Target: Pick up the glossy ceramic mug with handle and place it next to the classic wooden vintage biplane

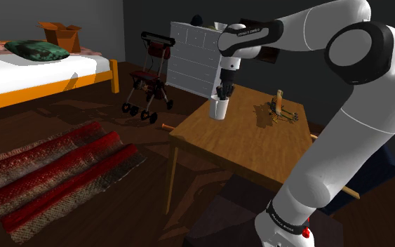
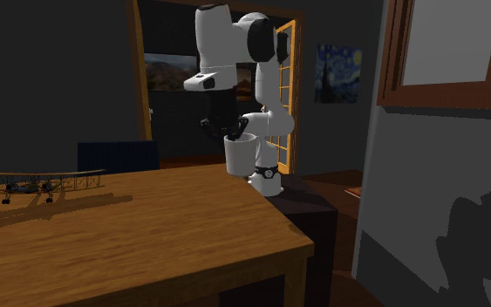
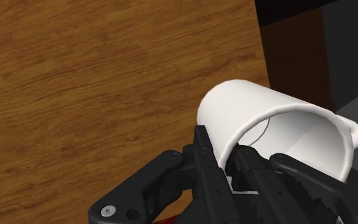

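A plain white mug is at the wooden table's far corner, on the shoulder view's left. My black gripper comes down from above and is shut on the mug's wall, one finger inside the rim and one outside. The handle points away from the fingers. I cannot tell whether the mug's base touches the table. The wooden biplane stands on the same table, well apart from the mug.
A white dresser and a stroller stand beyond the table. A bed and a red striped rug lie at the shoulder view's left. A dark blue chair back stands behind the table.
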Tool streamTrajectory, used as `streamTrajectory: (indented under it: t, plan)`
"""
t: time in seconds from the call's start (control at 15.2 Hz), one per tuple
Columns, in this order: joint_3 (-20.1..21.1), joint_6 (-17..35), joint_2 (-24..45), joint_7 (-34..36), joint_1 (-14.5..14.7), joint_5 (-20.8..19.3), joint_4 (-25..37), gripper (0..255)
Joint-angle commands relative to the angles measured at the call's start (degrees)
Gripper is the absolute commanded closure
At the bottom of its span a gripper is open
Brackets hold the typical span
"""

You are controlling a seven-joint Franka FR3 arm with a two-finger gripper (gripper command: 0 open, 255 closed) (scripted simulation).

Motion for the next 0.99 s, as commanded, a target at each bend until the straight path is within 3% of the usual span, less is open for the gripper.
streamTrajectory:
  t: [0.0,0.92]
  plan:
    - [0.0,-1.6,-0.2,0.0,0.0,-0.1,1.4,255]
    - [0.1,-12.3,-0.7,0.2,0.1,-0.1,11.7,255]
